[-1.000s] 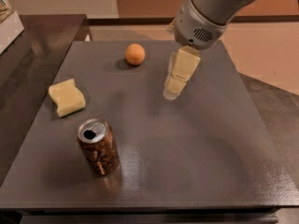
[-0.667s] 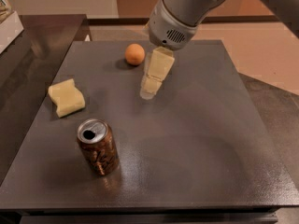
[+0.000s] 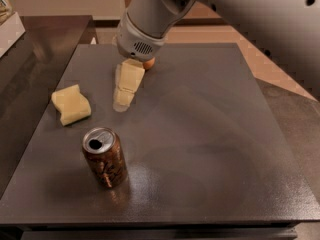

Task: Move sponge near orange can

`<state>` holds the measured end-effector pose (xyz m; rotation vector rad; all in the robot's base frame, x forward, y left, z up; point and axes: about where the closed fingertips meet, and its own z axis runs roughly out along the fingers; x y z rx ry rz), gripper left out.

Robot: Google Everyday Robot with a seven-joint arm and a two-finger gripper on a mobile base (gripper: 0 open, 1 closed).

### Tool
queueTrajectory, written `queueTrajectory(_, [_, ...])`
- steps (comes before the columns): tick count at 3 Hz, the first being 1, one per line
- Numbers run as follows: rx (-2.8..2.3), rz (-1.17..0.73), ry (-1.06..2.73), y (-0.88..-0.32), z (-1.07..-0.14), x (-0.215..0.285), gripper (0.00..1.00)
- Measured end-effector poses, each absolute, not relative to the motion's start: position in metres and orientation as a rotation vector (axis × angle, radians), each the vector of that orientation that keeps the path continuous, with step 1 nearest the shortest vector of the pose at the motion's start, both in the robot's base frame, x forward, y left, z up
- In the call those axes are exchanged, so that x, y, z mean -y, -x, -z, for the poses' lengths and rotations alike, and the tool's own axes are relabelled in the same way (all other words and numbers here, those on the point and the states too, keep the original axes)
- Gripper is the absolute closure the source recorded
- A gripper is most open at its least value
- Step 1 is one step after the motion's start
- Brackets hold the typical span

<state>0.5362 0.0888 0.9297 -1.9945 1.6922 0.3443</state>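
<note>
nearest the camera, the orange can [image 3: 103,157] stood upright on the dark grey table [image 3: 215,139], toward the front left part of the top. its silver lid with the dark drinking hole faced up.

behind the can and slightly left, the sponge [image 3: 71,104] lay flat on the table near the left edge. it touched neither the can nor the robot.

the gripper [image 3: 121,100] was positioned just right of the sponge, at about the same depth on the table, with a narrow strip of bare surface between the two. it pointed downward at a slight tilt, and its tip was well above the table surface. whether it was set wide or narrow could not be told from this view. it did not hold the sponge.

directly behind the gripper, a small round orange fruit [image 3: 149,63] rested on the table, partly hidden by the grey wrist housing [image 3: 140,36]. the robot arm [image 3: 240,9] extended from that housing up to the upper right corner.
</note>
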Motion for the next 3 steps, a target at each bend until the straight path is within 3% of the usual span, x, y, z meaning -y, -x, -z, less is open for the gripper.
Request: queueTrajectory(3, [-1.614, -0.415, 2.129, -0.547, -0.888, -0.17, 0.0])
